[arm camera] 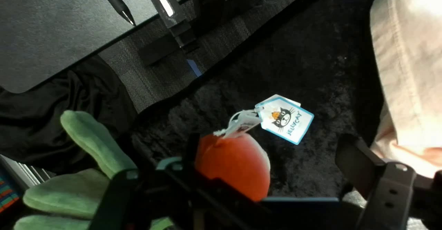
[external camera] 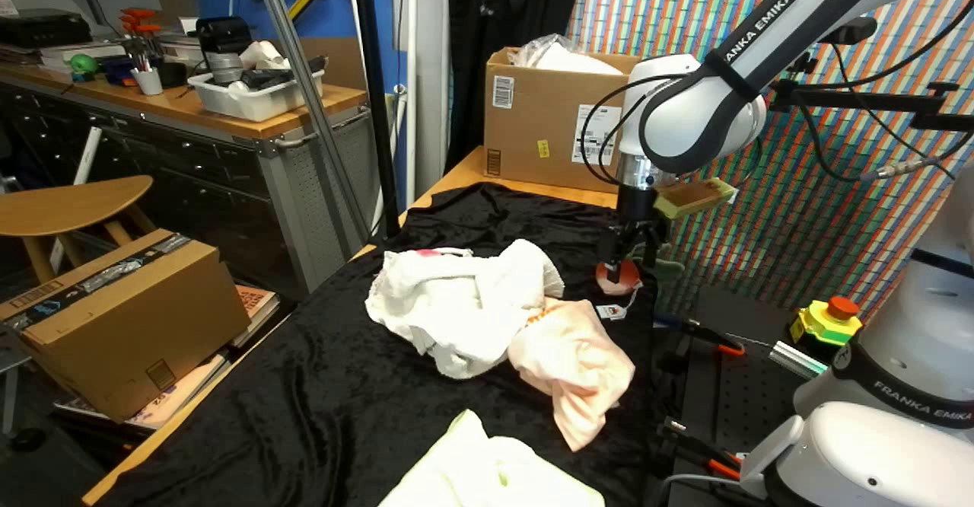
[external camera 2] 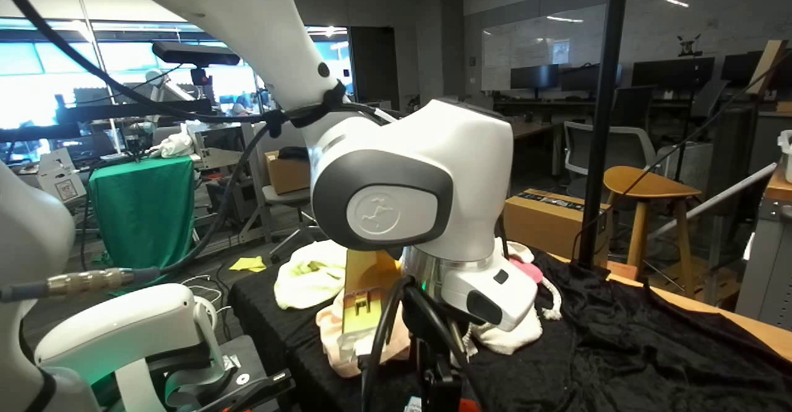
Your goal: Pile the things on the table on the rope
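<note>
A round red-orange plush toy (arm camera: 238, 164) with a white tag (arm camera: 285, 117) lies near the edge of the black-covered table (external camera: 304, 393). My gripper (arm camera: 271, 150) points down over it and stands open; the toy sits between the fingers, close to the left one in the wrist view. Green plush leaves (arm camera: 100, 147) lie outside that finger; the gripper hides whether they join the toy. In an exterior view a white cloth (external camera: 472, 301), a peach cloth (external camera: 574, 366) and a pale yellow-green cloth (external camera: 487, 469) are crumpled nearby. White rope (external camera 2: 552, 300) shows beside a pink patch (external camera 2: 526, 270) on the white cloth.
A large cardboard box (external camera: 559, 122) stands at the far end of the table. Past the edge beside the toy lie a grey work surface (arm camera: 62, 29) with a pen (arm camera: 114, 0), and a yellow-red emergency button (external camera: 829, 320). Cables (external camera: 601, 141) hang around the wrist.
</note>
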{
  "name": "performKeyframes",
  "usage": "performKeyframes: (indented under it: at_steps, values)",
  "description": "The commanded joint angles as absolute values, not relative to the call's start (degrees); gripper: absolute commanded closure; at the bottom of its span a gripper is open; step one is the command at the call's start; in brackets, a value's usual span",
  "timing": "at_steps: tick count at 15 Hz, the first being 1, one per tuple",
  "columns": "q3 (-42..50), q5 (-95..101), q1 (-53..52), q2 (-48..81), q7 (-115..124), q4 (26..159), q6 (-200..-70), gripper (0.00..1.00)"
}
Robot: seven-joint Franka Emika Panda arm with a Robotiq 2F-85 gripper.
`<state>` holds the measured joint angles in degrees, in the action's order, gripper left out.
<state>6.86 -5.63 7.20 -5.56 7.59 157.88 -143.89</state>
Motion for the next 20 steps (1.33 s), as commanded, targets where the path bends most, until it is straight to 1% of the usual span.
performKeyframes:
  at_steps: [1,12,13,14,20]
  values:
    - [7.27,-6.20,7.79,-2.94,8.52,157.09,-147.93,0.00]
    - [7.66,-8.38,7.85,2.69,9.23,156.89,-156.00,0.00]
    - [7.72,-8.21,7.87,2.66,9.51,157.07,-156.34,0.06]
    - [7.74,-8.38,7.87,2.91,9.57,157.13,-156.99,0.25]
    - [7.92,-10.27,8.06,3.12,9.30,157.34,-158.87,0.73]
